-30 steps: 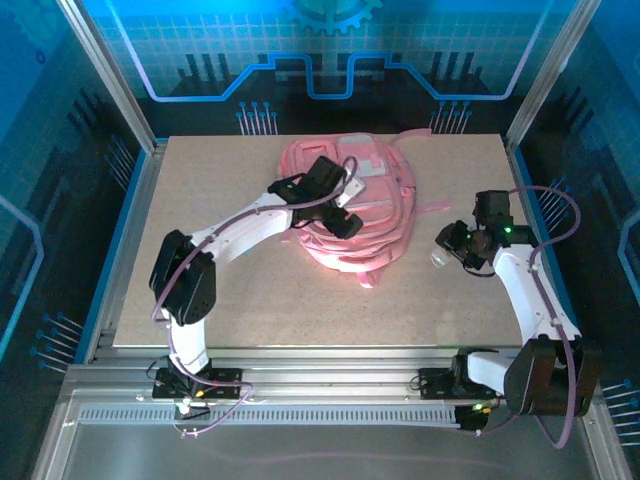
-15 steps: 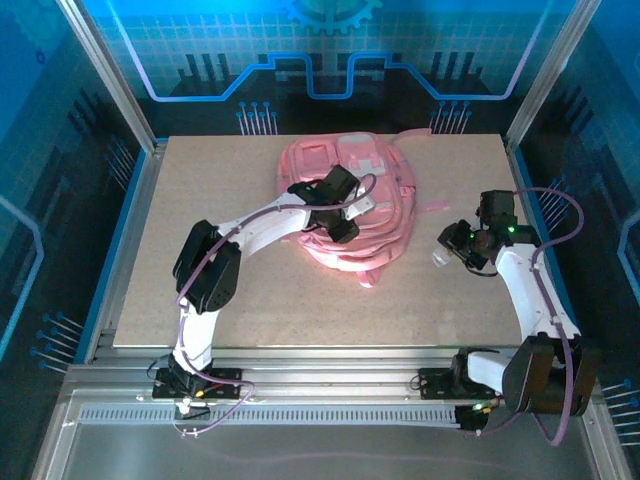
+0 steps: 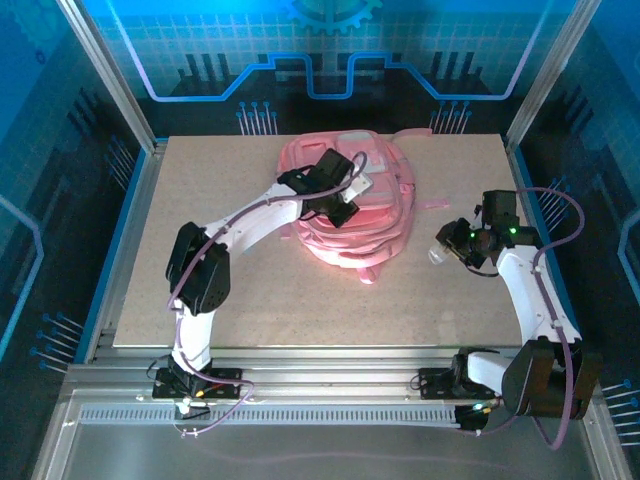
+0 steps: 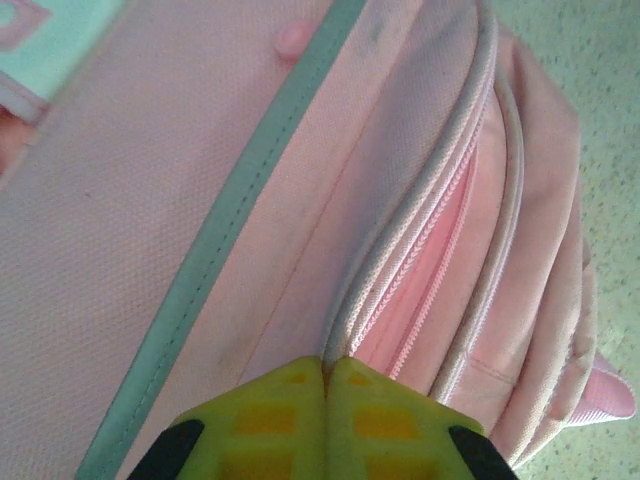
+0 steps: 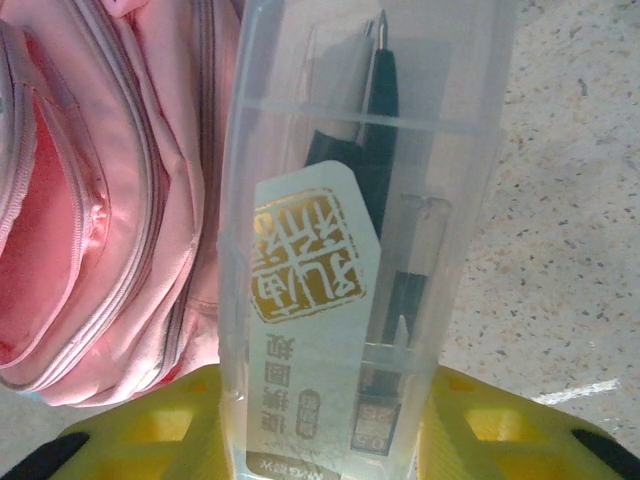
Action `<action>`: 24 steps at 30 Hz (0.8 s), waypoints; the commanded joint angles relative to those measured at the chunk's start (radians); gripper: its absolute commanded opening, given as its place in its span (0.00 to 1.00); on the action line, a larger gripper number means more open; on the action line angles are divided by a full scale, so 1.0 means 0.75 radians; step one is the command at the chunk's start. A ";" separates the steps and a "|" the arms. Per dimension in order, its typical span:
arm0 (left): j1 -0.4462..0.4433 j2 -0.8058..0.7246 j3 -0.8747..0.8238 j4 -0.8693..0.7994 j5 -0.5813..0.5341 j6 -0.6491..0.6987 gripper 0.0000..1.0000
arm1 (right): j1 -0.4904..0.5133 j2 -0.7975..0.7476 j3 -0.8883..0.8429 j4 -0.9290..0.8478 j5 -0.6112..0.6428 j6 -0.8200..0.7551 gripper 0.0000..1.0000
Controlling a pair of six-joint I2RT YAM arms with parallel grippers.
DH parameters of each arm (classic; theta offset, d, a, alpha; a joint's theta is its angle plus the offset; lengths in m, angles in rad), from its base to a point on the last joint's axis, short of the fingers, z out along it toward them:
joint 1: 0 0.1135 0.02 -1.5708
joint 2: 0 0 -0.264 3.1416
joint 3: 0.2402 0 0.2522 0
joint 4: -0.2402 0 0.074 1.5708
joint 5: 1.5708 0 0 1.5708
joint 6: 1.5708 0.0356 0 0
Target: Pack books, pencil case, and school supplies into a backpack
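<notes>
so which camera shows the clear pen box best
Right wrist: the clear pen box sits close up, pens and label visible, gripped by the right end effector. Top external gives a pale speck. Left wrist faces the backpack.

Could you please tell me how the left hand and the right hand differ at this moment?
The left hand is shut tight with its tips meeting, while the right hand grips a clear box of pens between spread fingers. The left hand sits on the backpack at a zipper seam; the right hand is off to the backpack's right, over the table. Both have yellow fingers.
</notes>
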 commanded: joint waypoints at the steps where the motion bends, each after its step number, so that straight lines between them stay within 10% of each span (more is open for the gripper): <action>1: 0.025 -0.064 0.018 0.029 0.082 -0.095 0.00 | -0.009 -0.022 0.011 0.042 -0.067 0.035 0.41; 24: 0.066 -0.007 0.212 0.032 0.139 -0.404 0.00 | 0.507 0.541 0.322 0.732 -0.090 0.600 0.41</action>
